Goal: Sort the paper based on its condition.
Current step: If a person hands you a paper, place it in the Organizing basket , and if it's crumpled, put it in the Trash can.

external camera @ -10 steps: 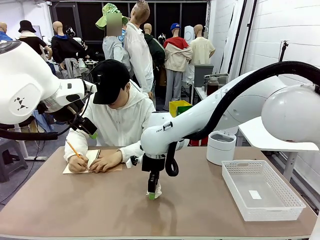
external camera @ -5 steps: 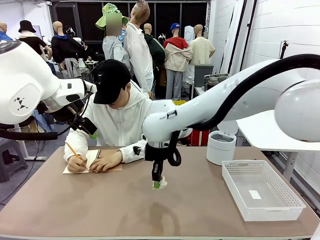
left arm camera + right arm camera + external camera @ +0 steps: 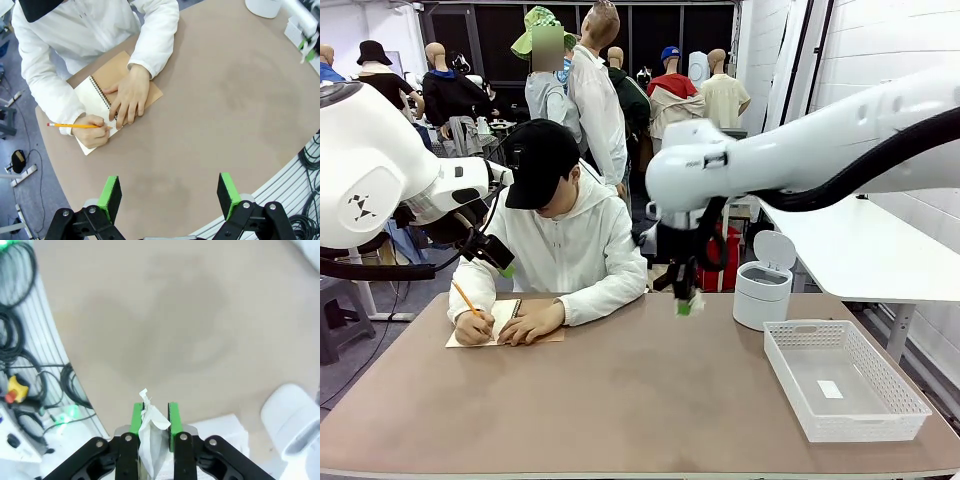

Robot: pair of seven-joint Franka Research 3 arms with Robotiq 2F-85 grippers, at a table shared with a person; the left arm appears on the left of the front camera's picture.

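Crumpled paper (image 3: 150,434), matt brown table (image 3: 570,400), white plastic mesh basket (image 3: 868,424), kraft-covered notebook (image 3: 113,68)

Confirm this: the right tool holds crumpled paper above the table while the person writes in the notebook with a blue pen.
One error: the left wrist view shows an orange pencil, not a blue pen. The right tool does hold crumpled paper above the table while the person writes in the notebook.

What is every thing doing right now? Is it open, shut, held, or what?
right gripper: shut on the paper, raised above the table.
paper: crumpled, pinched in that gripper.
left gripper: open, holding nothing.
notebook: open, being written in.
pencil: held in the person's hand.
bin: lid flipped up.
mesh basket: upright, small label inside.
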